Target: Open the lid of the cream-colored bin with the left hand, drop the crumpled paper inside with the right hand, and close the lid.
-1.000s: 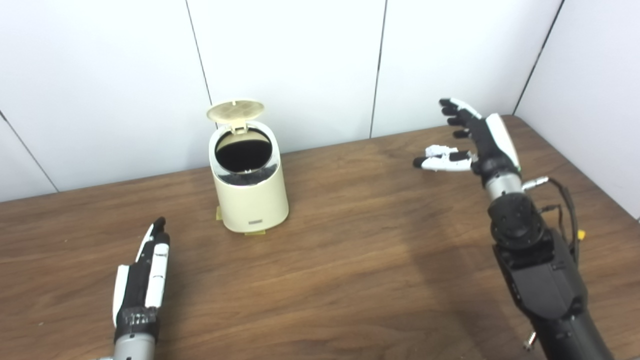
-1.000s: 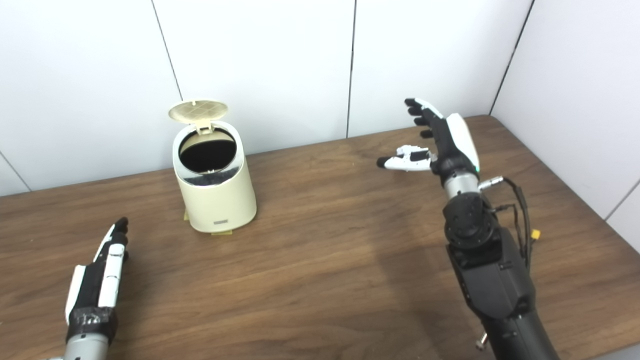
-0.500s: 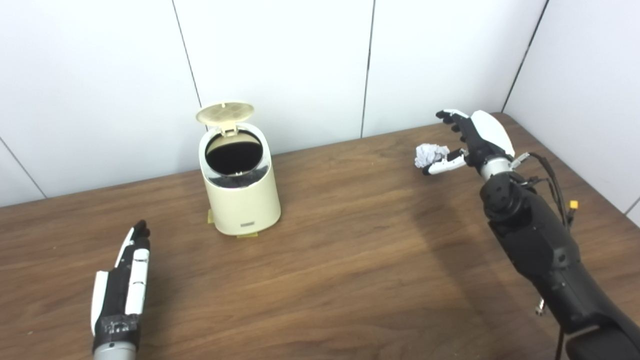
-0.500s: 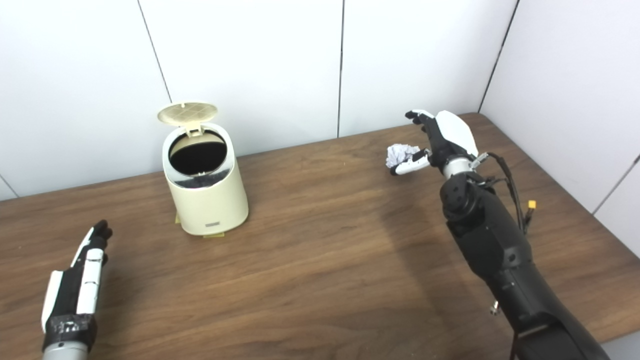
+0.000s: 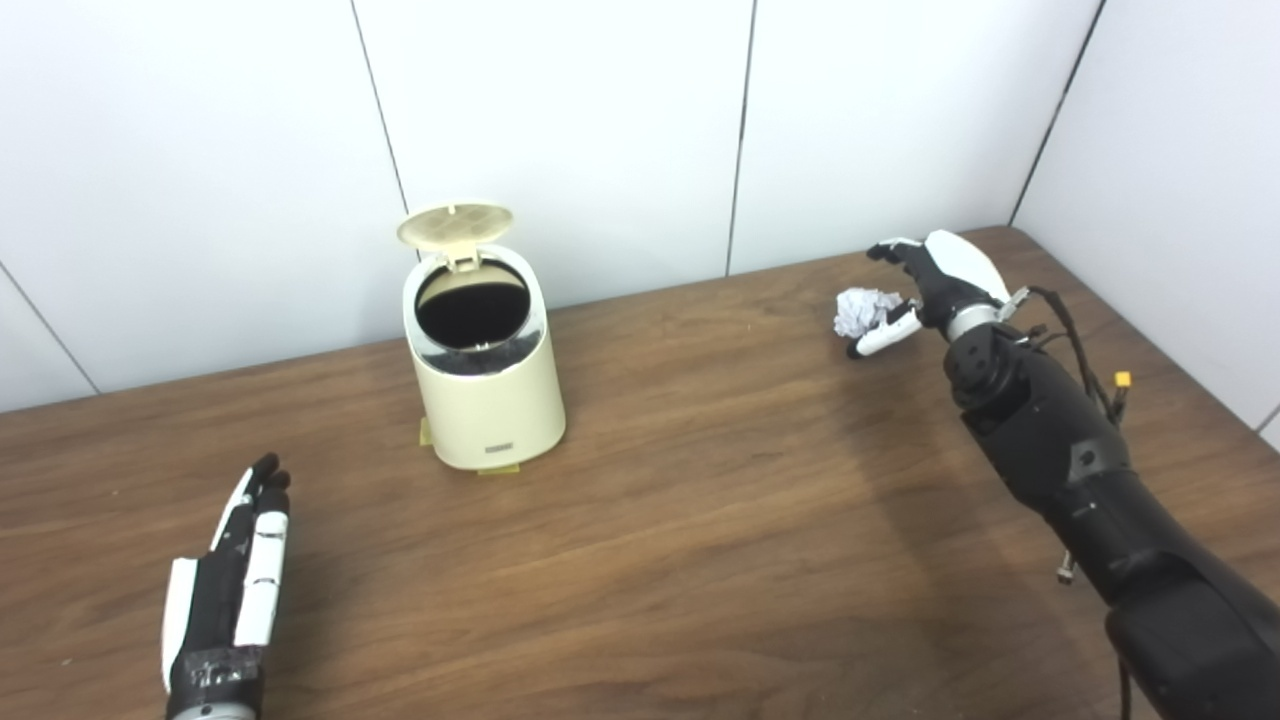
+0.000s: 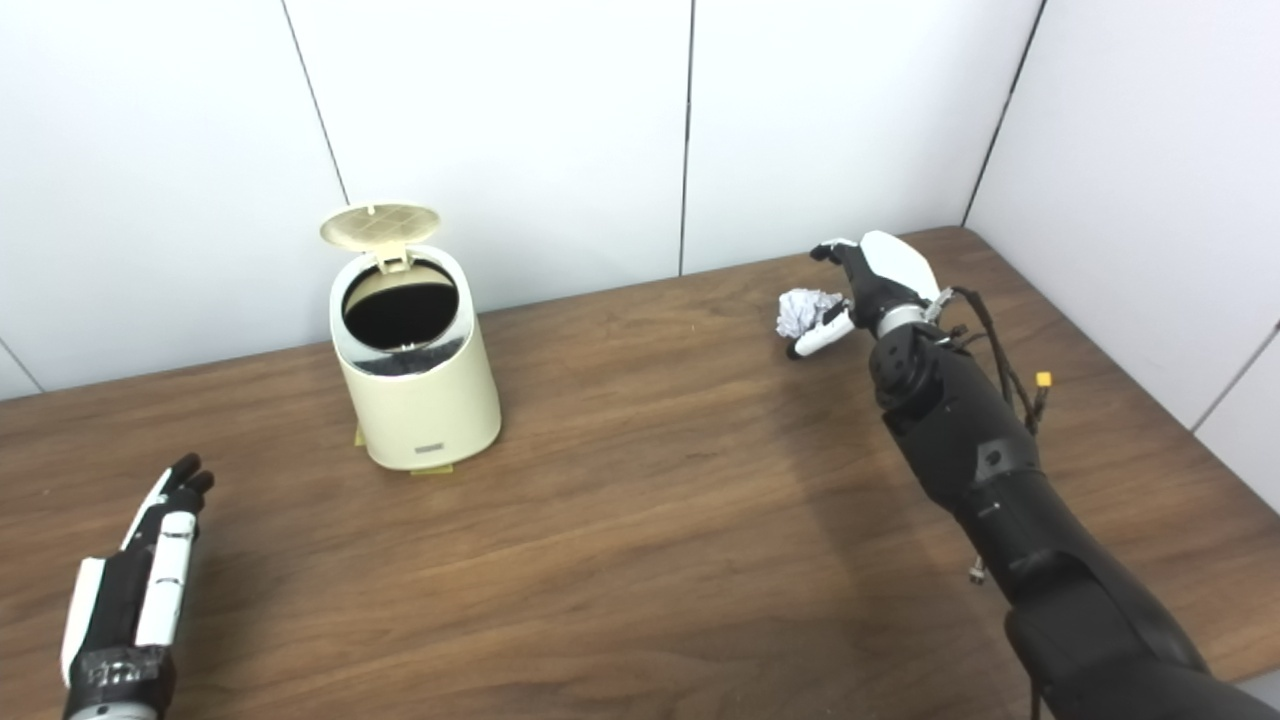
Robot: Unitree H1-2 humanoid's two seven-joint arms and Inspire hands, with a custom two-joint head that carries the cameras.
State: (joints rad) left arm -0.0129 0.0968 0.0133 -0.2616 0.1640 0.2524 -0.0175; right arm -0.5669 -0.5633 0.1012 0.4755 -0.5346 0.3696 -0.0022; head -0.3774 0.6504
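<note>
The cream-colored bin stands on the wooden table at the back left, its lid swung up and open, the dark inside showing. The crumpled white paper lies on the table at the back right. My right hand is open, with fingers curved over the paper from the right and the thumb below it; I cannot tell if it touches. My left hand is held open above the table near the front left edge, well clear of the bin.
White wall panels close off the table's back and right side. A cable with a yellow connector hangs off the right forearm.
My right hand has dropped from raised above the table down to the crumpled paper and curled around it. My left hand has stayed about where it was. The camera shifted slightly.
</note>
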